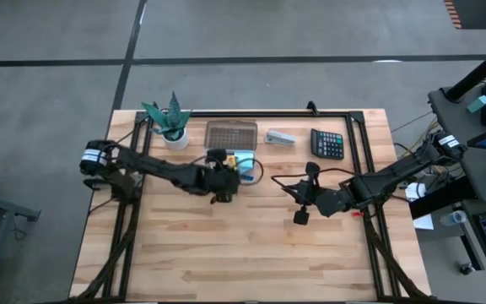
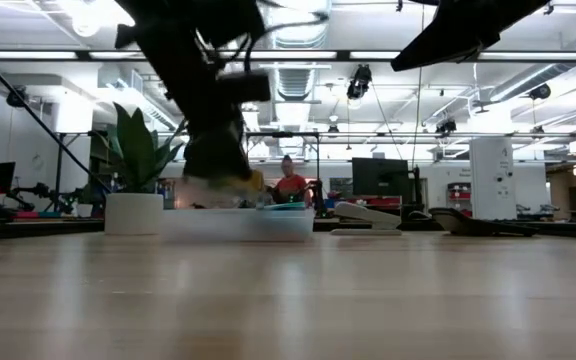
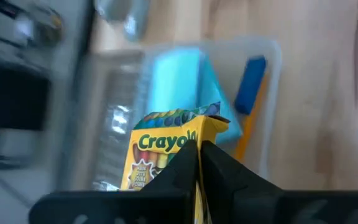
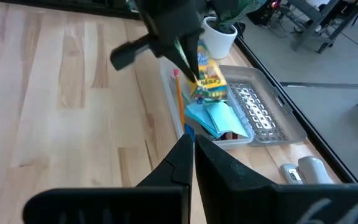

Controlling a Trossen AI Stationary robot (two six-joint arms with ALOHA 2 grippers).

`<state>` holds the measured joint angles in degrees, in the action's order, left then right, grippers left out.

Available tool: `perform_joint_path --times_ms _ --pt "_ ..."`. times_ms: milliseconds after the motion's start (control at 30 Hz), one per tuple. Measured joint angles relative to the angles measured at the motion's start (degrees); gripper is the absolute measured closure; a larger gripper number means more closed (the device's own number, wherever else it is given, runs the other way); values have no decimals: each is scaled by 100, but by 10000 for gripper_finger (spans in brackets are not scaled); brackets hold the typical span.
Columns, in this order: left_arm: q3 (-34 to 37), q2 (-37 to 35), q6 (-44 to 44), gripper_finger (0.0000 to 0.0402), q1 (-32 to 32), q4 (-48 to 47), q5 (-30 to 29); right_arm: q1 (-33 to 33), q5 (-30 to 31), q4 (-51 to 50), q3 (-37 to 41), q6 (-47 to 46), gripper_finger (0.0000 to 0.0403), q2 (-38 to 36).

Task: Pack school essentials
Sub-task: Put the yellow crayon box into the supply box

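Observation:
A yellow crayon box (image 3: pixel 166 146) hangs over a clear plastic container (image 3: pixel 271 59) with my left gripper (image 3: pixel 196 149) shut on it. In the container lie a light-blue notepad (image 3: pixel 179 81), a blue eraser (image 3: pixel 252 84) and an orange pencil (image 3: pixel 247 137). The high view shows my left gripper (image 1: pixel 229 176) at the container (image 1: pixel 250 159), near the table's far middle. My right gripper (image 1: pixel 300 207) hovers shut and holds nothing, to the right of the container, above bare table. The scissors are not in view. My left gripper pinches the crayon box between its two fingers, at the box's upper part (image 4: pixel 197 73). The fingers (image 4: pixel 182 53) slant down from the table's left side. The box hangs tilted below them over the container; whether its lower end rests on the notepad I cannot tell.
A clear ribbed lid (image 1: pixel 230 135) lies behind the container, between a potted plant (image 1: pixel 171 127) and a grey stapler (image 1: pixel 281 138). A black calculator (image 1: pixel 327 143) sits farther right. Black frame bars (image 1: pixel 361 152) run along the table's sides and far edge. Bare wood spreads toward the near edge.

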<state>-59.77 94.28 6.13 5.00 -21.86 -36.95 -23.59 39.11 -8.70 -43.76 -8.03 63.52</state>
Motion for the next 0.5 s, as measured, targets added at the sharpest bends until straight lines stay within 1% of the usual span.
perform_joint_path --times_ms 67,100,367,433,500 --pt "106 -2 -190 401 -181 74 437 0 -2 -5 2 4 394 4" --pt "139 -2 -258 401 -254 145 560 0 -2 -5 2 7 394 6" --pt "194 23 -236 401 -499 175 406 0 -1 -1 2 42 394 7" --pt "197 22 -31 392 -509 170 408 0 -1 -1 -1 44 394 7" --pt "197 21 253 374 -526 178 407 0 -2 -1 -1 46 394 7"
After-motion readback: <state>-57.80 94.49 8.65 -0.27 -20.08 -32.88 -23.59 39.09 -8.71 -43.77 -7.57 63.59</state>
